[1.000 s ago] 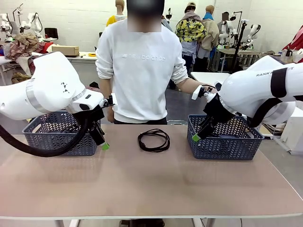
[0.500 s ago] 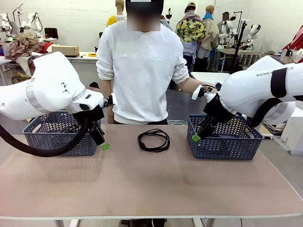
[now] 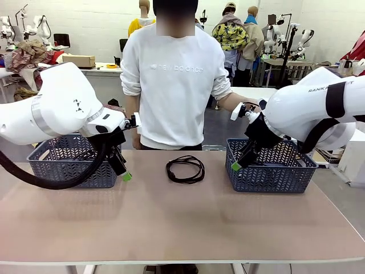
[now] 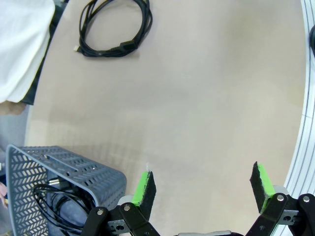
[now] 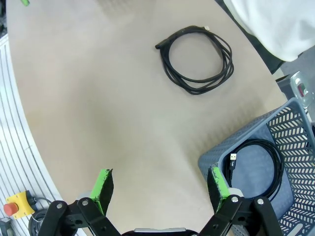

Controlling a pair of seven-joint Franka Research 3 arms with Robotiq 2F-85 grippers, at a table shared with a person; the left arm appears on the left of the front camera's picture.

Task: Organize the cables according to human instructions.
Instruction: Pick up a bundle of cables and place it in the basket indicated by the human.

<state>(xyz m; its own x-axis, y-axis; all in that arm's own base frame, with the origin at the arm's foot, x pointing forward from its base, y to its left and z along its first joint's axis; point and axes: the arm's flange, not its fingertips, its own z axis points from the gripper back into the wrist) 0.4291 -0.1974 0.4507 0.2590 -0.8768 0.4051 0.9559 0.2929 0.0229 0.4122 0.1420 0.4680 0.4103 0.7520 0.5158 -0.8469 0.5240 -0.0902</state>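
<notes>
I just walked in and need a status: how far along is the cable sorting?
Partly done, it seems. One cable lies in the left basket and another cable in the right basket. One coiled cable lies on the table between the baskets, in front of the person. Nothing is in hand: the left gripper and right gripper are open and empty above the table.

one coiled black cable (image 3: pixel 185 169) lies flat mid-table; others rest in baskets.
</notes>
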